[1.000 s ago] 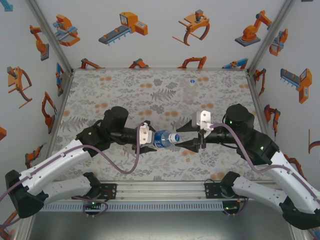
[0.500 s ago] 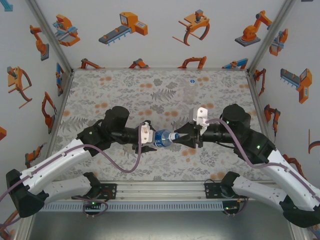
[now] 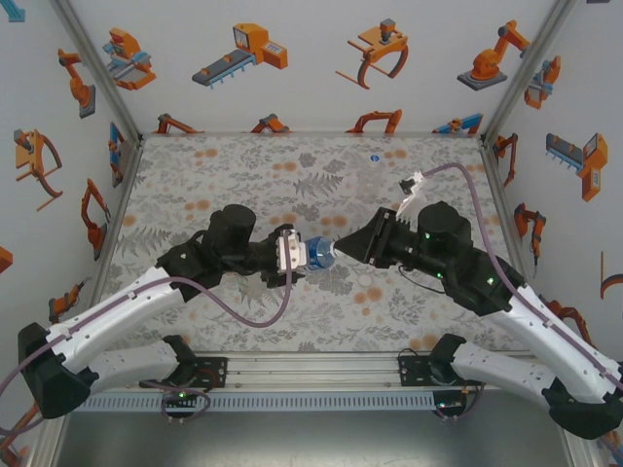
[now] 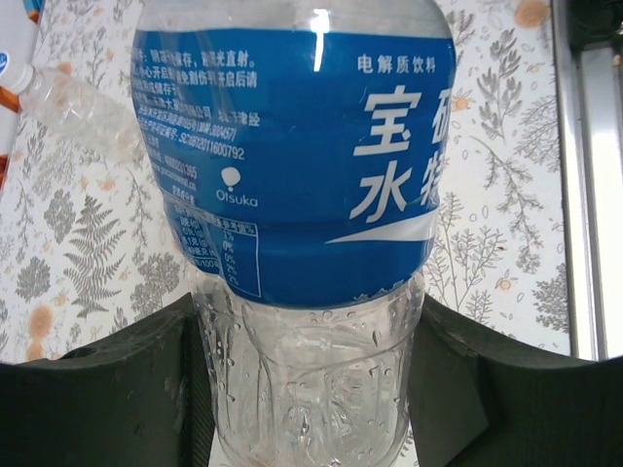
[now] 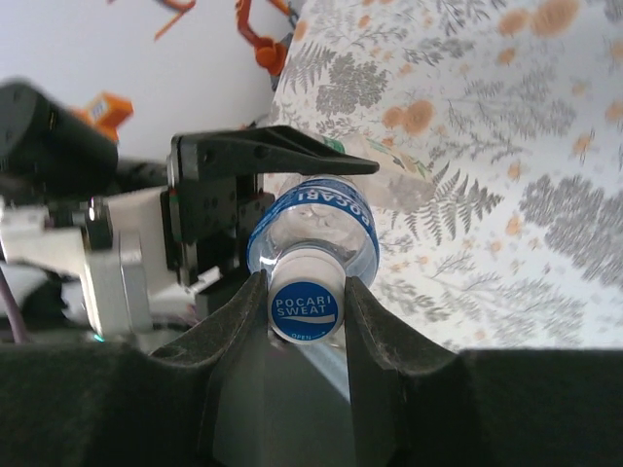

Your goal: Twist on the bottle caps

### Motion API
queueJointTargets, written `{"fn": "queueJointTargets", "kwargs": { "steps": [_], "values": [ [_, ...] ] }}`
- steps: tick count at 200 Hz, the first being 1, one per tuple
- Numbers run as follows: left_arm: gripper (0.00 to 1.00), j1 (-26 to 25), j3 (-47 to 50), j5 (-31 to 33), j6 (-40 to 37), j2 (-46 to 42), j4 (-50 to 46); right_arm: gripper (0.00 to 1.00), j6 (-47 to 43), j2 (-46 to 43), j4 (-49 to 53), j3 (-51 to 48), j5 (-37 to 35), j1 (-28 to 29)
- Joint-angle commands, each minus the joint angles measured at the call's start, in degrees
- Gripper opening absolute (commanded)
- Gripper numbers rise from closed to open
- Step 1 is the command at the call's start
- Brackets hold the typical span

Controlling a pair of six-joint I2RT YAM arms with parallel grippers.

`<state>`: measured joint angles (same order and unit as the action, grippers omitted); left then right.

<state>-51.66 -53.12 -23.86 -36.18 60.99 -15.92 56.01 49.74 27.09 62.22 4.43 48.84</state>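
Note:
A clear bottle [image 3: 317,255] with a blue label [image 4: 292,156] hangs on its side above the table's middle. My left gripper [image 3: 304,257] is shut on it, and its dark jaws press both sides of the see-through base [image 4: 307,379]. A white bottle cap [image 5: 304,302] with a blue printed top sits on the bottle's neck. My right gripper [image 5: 305,304] is shut on that cap, one finger on each side, and meets the bottle from the right [image 3: 337,248]. The cap itself is too small to make out in the top view.
A plain clear bottle [image 4: 73,102] lies on the floral table [image 3: 243,175] beyond the held one. A small round cap [image 3: 374,156] rests near the back edge. An aluminium rail [image 4: 594,195] borders the table, and walls close in three sides.
My right gripper shut on the cap, and its wrist has rolled over. The left gripper carried the bottle slightly farther back and still holds it.

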Motion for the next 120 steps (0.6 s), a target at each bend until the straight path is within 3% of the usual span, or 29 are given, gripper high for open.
{"fn": "queueJointTargets", "kwargs": {
  "steps": [1,24,50,73,97,120],
  "values": [
    [0.0,-0.56,-0.27,-1.98,-0.05,0.77,6.42,0.0,13.56,2.14,2.31,0.96,-3.64,0.07],
    [0.0,-0.55,-0.54,-2.55,0.31,1.63,7.07,0.01,10.43,2.54,3.68,2.46,-4.0,0.1],
    [0.0,-0.55,-0.96,-3.03,0.19,2.2,6.37,0.35,2.47,1.37,3.96,4.08,-5.59,0.12],
    [0.0,-0.57,-1.19,-3.9,0.02,2.2,5.55,0.54,-9.38,-0.24,0.35,5.0,-5.5,0.06],
    [0.0,-0.55,-1.45,-4.69,-0.58,2.45,4.26,0.59,-22.73,-1.46,-1.74,6.68,-3.78,0.03],
    [0.0,-0.55,-1.79,-5.4,-0.77,2.64,3.11,0.58,-36.8,-1.66,-3.34,7.78,4.71,0.03]
  ]
}}
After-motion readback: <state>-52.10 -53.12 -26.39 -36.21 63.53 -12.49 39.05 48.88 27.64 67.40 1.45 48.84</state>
